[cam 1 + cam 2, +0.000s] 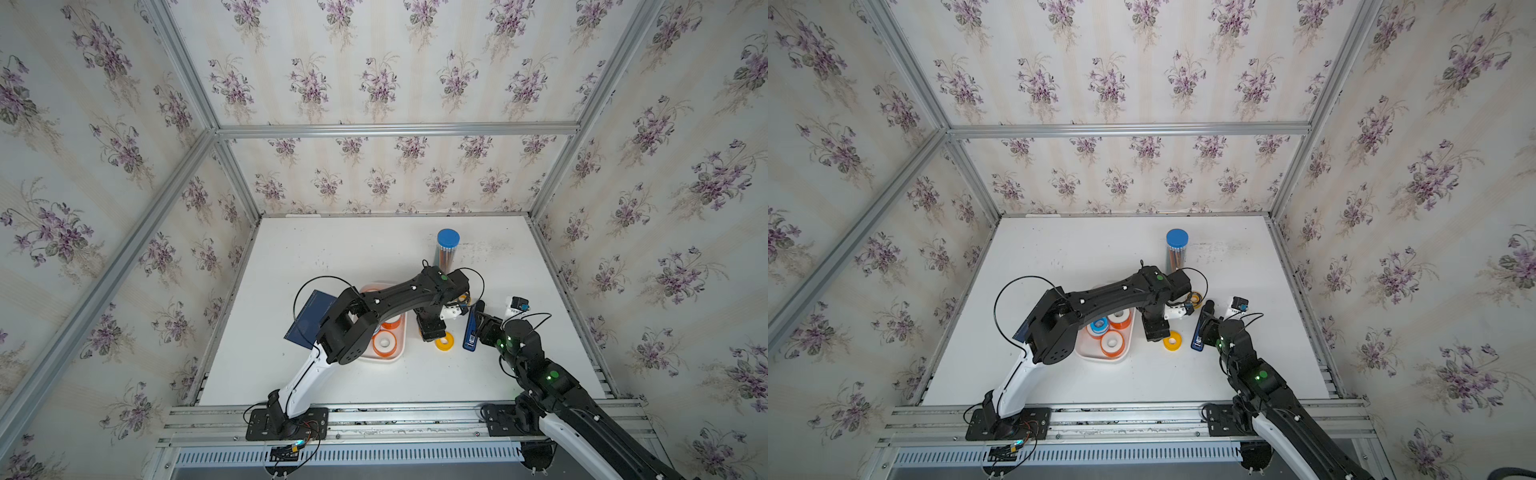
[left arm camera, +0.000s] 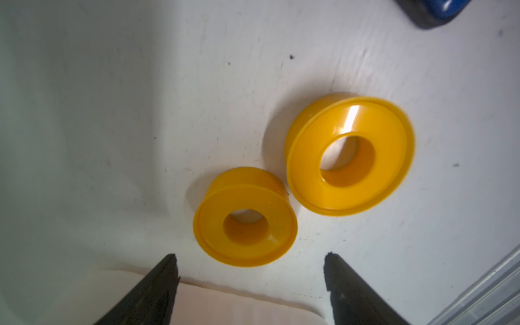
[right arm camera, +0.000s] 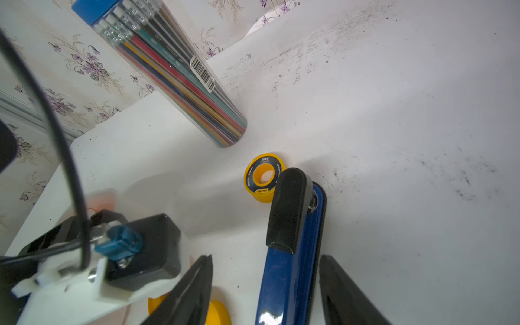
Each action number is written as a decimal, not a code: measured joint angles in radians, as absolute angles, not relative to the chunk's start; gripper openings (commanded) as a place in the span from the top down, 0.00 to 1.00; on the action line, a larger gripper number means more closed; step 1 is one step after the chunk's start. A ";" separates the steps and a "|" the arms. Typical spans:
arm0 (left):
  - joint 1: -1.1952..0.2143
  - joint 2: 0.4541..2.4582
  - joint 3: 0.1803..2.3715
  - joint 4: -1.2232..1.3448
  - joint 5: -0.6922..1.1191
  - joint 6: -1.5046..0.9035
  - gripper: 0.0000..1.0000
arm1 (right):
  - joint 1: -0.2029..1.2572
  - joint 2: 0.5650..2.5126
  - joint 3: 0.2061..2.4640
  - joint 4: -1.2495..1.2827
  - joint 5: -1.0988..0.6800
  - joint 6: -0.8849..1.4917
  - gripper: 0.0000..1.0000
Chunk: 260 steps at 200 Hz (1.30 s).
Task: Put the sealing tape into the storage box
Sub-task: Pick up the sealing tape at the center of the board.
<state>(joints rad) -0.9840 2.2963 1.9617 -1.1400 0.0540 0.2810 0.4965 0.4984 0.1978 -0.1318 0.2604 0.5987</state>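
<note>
In the left wrist view two yellow sealing tape rolls lie flat on the white table, a nearer one [image 2: 244,216] and a farther one [image 2: 350,154]. My left gripper [image 2: 250,255] hangs open just short of the nearer roll and holds nothing. In a top view only one yellow roll [image 1: 444,340] shows beside the left gripper [image 1: 432,332]. The storage box [image 1: 1100,357] holds two orange-rimmed rolls [image 1: 1112,343] and a blue-white roll [image 1: 1099,326]. A black-yellow roll [image 3: 263,177] lies past the stapler. My right gripper [image 3: 266,256] is open, its fingers on either side of the blue stapler [image 3: 289,281].
A clear pencil tube with a blue cap [image 1: 446,249] stands behind the rolls. A navy booklet [image 1: 309,320] lies left of the box, partly under the left arm. The left arm spans the box. Metal rails edge the table.
</note>
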 measured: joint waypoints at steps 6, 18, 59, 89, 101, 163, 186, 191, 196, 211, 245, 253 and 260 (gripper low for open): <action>-0.984 2.297 1.956 -1.134 0.052 0.282 0.19 | 0.496 0.498 0.198 -0.132 0.260 0.599 0.35; -0.984 2.297 1.944 -1.123 0.049 0.284 0.19 | 0.496 0.498 0.198 -0.132 0.260 0.599 0.36; -0.986 2.304 1.929 -1.091 0.046 0.290 0.21 | 0.496 0.498 0.198 -0.132 0.260 0.599 0.35; -0.987 2.313 1.916 -1.061 0.048 0.299 0.24 | 0.496 0.498 0.198 -0.132 0.260 0.599 0.35; -0.987 2.315 1.915 -1.053 0.048 0.300 0.25 | 0.496 0.498 0.198 -0.132 0.260 0.599 0.35; -0.987 2.314 1.898 -1.020 0.030 0.303 0.36 | 0.496 0.497 0.198 -0.132 0.260 0.599 0.35; -0.987 2.313 1.895 -1.019 0.027 0.303 0.40 | 0.496 0.497 0.198 -0.132 0.260 0.599 0.35; -0.987 2.312 1.895 -1.019 0.024 0.302 0.41 | 0.496 0.497 0.198 -0.132 0.260 0.599 0.35; -0.987 2.309 1.895 -1.019 0.022 0.302 0.42 | 0.496 0.497 0.198 -0.132 0.260 0.599 0.35; -0.987 2.295 1.894 -1.020 0.022 0.298 0.42 | 0.496 0.497 0.198 -0.132 0.255 0.599 0.35; -0.987 2.244 1.897 -1.024 0.015 0.292 0.42 | 0.496 0.498 0.198 -0.132 0.252 0.598 0.35; -0.987 2.231 1.898 -1.027 0.011 0.287 0.42 | 0.496 0.498 0.198 -0.132 0.252 0.598 0.35; -0.987 2.218 1.898 -1.031 0.009 0.284 0.42 | 0.496 0.498 0.198 -0.132 0.252 0.598 0.35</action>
<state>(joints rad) -0.9867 2.2185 1.8984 -1.0306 0.0086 0.2844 0.4965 0.4976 0.1978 -0.1318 0.2520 0.5983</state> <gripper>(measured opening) 0.580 0.648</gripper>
